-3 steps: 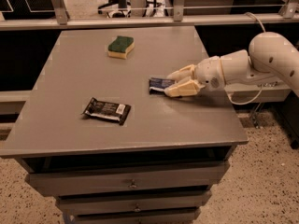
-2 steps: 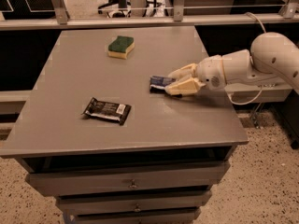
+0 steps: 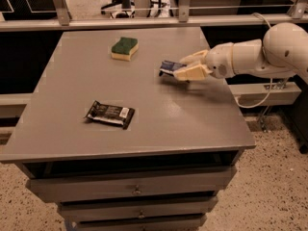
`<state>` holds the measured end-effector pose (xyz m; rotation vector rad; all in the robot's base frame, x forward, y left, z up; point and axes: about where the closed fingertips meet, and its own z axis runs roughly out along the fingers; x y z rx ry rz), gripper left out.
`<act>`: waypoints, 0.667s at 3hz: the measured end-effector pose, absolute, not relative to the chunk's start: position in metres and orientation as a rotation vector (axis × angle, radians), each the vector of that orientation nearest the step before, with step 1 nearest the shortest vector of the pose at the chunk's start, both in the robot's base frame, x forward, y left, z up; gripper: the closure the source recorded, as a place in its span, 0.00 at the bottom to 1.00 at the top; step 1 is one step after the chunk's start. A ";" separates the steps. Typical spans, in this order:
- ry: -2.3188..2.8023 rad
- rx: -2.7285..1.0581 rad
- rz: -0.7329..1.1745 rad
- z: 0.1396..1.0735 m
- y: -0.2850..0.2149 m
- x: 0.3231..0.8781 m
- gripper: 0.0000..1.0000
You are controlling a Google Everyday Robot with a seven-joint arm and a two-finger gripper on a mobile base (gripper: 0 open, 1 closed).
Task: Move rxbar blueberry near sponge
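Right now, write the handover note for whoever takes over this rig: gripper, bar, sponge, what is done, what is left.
Gripper: over the right side of the table, jaws shut on the rxbar blueberry, whose end sticks out past them toward the sponge.
Sponge: near the back edge, green side up, apart from the bar.
Black-wrapped bar: front left of the table, not part of the job.
Done: the bar is grasped; the shadow under it suggests it is just off the table.
Left: carry it to the sponge, set it down beside it, open the jaws.
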<state>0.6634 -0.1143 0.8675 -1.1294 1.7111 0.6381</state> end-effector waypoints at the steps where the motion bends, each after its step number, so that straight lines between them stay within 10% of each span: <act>1: 1.744 -1.072 0.520 0.871 -0.123 0.702 1.00; 2: 1.770 -1.033 0.425 0.873 -0.124 0.736 1.00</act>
